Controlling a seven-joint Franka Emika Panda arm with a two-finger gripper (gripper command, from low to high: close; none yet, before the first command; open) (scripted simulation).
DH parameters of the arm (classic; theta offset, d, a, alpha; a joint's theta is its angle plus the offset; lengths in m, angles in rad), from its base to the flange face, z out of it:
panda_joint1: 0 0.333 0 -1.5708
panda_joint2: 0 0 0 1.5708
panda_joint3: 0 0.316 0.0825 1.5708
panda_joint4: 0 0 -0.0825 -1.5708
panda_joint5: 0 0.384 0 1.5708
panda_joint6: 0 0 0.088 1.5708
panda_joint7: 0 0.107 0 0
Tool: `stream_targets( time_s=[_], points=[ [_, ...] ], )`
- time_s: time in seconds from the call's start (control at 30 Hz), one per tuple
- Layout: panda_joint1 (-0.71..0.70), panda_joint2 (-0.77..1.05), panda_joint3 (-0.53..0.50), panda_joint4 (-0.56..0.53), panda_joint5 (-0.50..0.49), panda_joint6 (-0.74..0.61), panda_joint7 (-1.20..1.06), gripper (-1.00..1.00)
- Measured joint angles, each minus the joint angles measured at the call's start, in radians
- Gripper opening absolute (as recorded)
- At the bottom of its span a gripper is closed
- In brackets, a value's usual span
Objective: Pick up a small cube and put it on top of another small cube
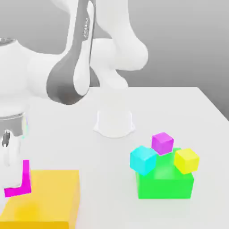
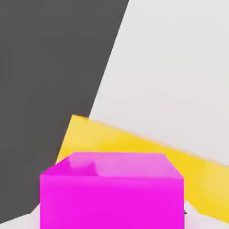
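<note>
1. Hot-pink all over, the small cube (image 1: pixel 27 180) shows in the exterior view at the far end of the big yellow block (image 1: pixel 51 192), over or just beside its corner on the exterior view's left. Whether it touches the block cannot be told.
2. The gripper (image 1: pixel 17 180) is closed on that cube, one white finger covering much of its near face. Its flat sides and crisp edges suggest a stiff, light block that should neither squash nor bend.
3. Well apart from the yellow block, towards the exterior view's right, a green block (image 1: pixel 164 189) carries cyan (image 1: pixel 143 160), purple (image 1: pixel 162 143) and yellow (image 1: pixel 186 161) cubes. They look equally rigid, and any of them would likely slide if nudged by the held one.
4. In the hand view, the pink cube sits between the two fingertips, with part of the yellow block beyond it. A grip across opposite flat faces, near the middle, looks right.
5. Smooth faces could be slippery, so steady, even pressure should serve better than a pinch near an edge, where the cube might pivot. Nothing about it looks fragile.
</note>
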Motion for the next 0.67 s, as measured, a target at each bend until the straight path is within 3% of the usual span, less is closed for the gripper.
stream_targets(
  time_s=[0.13, 0.37, 0.53, 0.57, 0.67],
  points=[
    [0.197, -0.139, 0.107, -0.075, 0.019, -0.066, -0.024, -1.0],
    [0.416, -0.326, 0.293, -0.227, 0.062, -0.158, -0.037, -1.0],
    [0.444, -0.216, 0.352, -0.297, 0.03, -0.012, 0.009, -1.0],
    [0.443, -0.193, 0.355, -0.303, 0.024, 0.016, 0.014, 1.0],
    [0.443, -0.193, 0.355, -0.303, 0.024, 0.016, 0.014, 1.0]
  ],
)
